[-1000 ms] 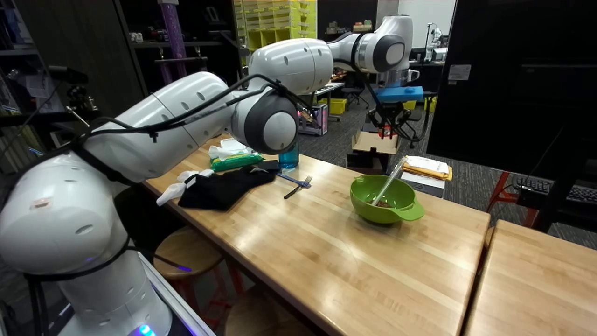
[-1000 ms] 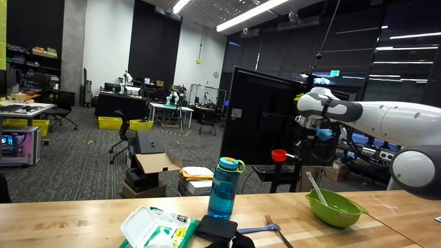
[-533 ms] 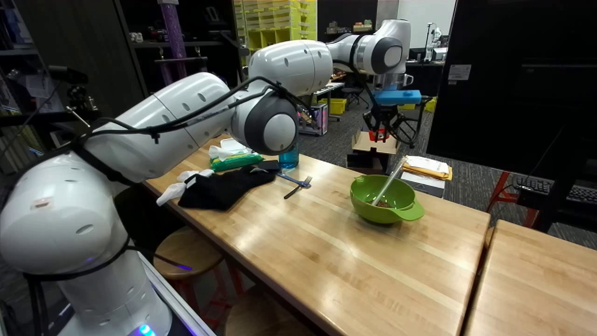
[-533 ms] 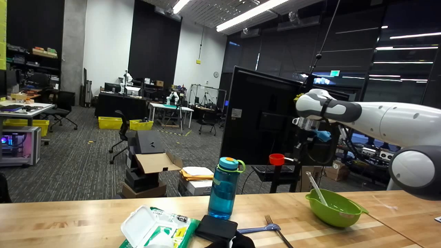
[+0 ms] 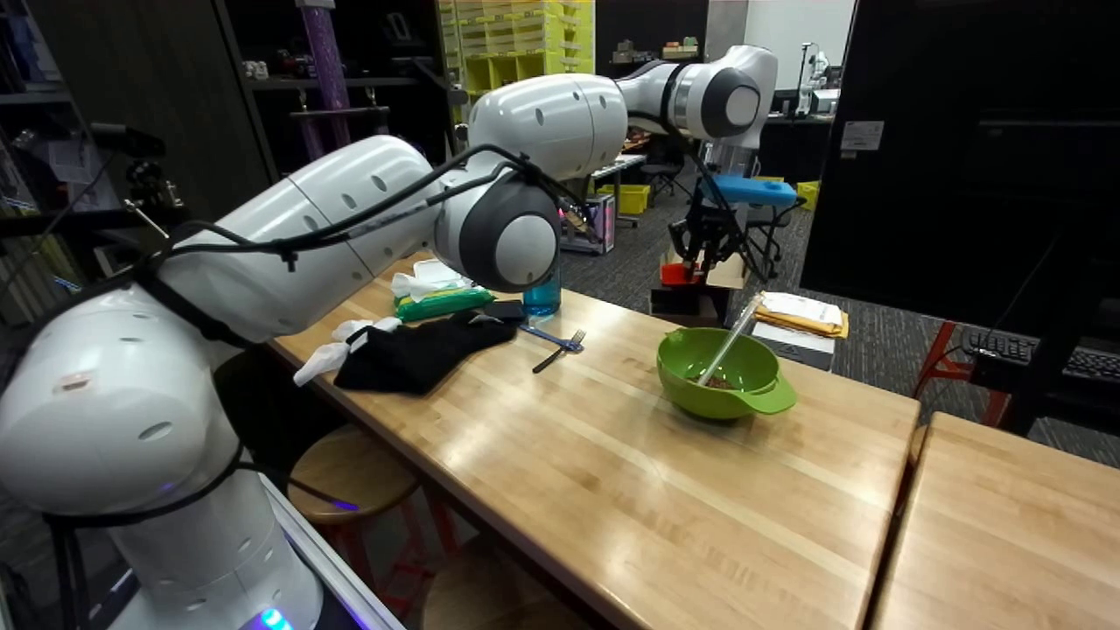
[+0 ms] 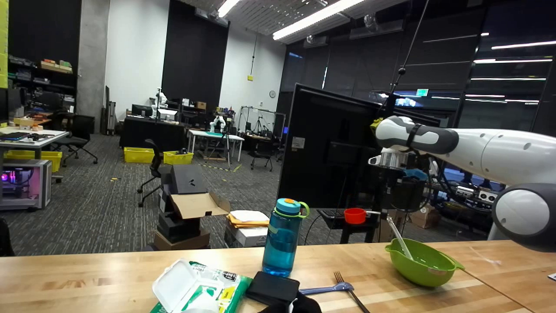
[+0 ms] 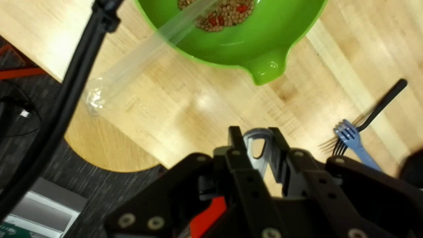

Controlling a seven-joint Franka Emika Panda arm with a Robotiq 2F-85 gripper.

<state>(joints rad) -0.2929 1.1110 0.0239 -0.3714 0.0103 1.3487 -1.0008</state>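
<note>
That red cup is up in the air, off the table, and the jaws have it by its slim grey handle — pinched down to the handle's thickness, no looser. It looks upright from here, though I can't see whether there's anything inside. I'd call this the carrying step: cup in hand, not yet put down, off to one side of the green bowl and higher. Whatever the next move, it calls for a firm pinch, I reckon, since the cup hangs out from the grip and could swivel. It also wants a wide berth round the clear stick leaning out of the bowl, its foot by some brown pellets — a knock there might shift things.
</note>
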